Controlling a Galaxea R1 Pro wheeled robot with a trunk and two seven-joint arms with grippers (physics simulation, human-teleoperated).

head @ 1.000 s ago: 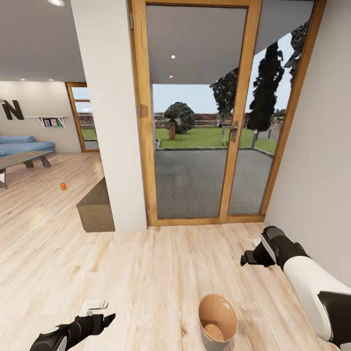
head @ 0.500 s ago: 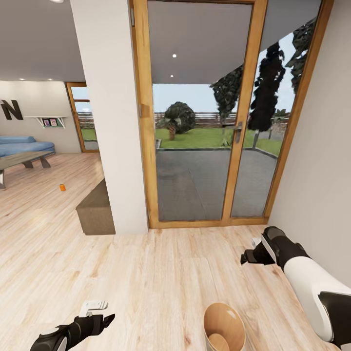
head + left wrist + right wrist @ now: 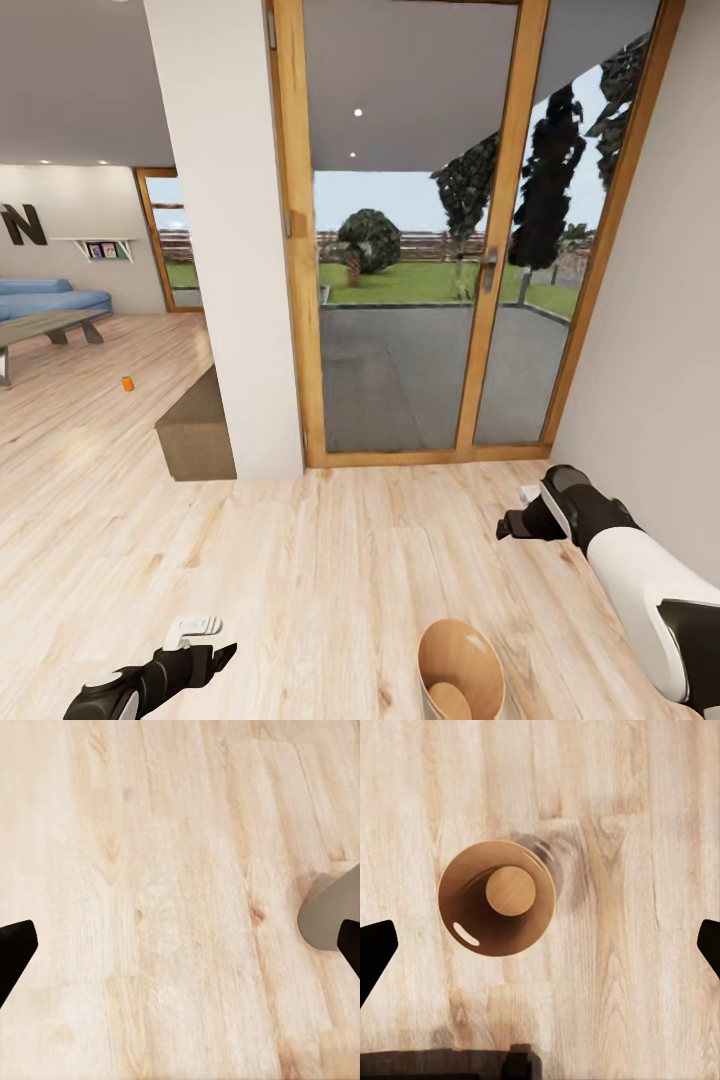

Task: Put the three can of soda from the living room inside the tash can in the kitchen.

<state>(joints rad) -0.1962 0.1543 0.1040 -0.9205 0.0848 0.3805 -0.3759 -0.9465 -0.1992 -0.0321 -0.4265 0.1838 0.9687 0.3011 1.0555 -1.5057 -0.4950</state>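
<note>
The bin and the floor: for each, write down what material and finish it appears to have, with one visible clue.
Bin: the inside looks like smooth tan-brown wood or card, evenly coloured; in the left wrist view its outside looks plain matt grey, possibly metal. Floor: pale wood planks with a low sheen, shown by grain lines, knots and plank seams.

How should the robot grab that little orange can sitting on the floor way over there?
The orange can seems to stand upright on the wood floor, with open space around it. Probably best to come in from the side, level with the floor, and close a hand around the middle of its round body. It is too far and small to judge more.
</note>
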